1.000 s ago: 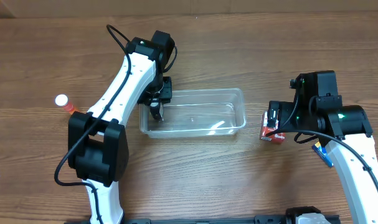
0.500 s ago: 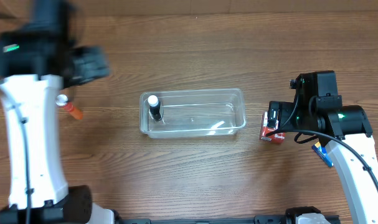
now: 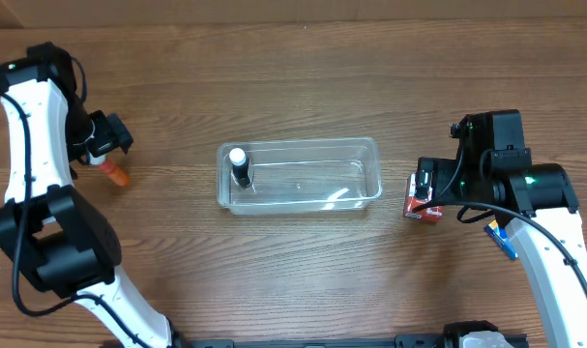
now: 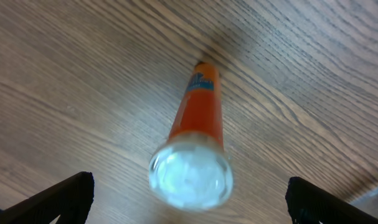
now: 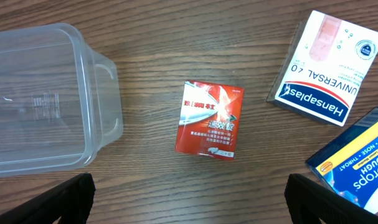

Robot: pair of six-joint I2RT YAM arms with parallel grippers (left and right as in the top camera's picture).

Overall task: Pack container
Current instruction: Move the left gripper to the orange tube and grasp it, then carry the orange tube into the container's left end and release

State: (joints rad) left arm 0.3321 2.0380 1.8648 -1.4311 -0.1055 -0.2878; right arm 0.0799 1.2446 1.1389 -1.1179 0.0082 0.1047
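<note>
Wooden table [image 3: 303,271]: left pincer [image 4: 192,198] gapes over orange tube [image 4: 198,118], right pincer [image 5: 189,199] gapes over red box [image 5: 208,119]

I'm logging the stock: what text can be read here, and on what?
"Hansaplast", "UNIVERSAL", "40": white box.
"COUGH", "Drops": blue box.
Chinese characters, too small to read: red box.
Label blurred, unreadable: orange tube.
</note>
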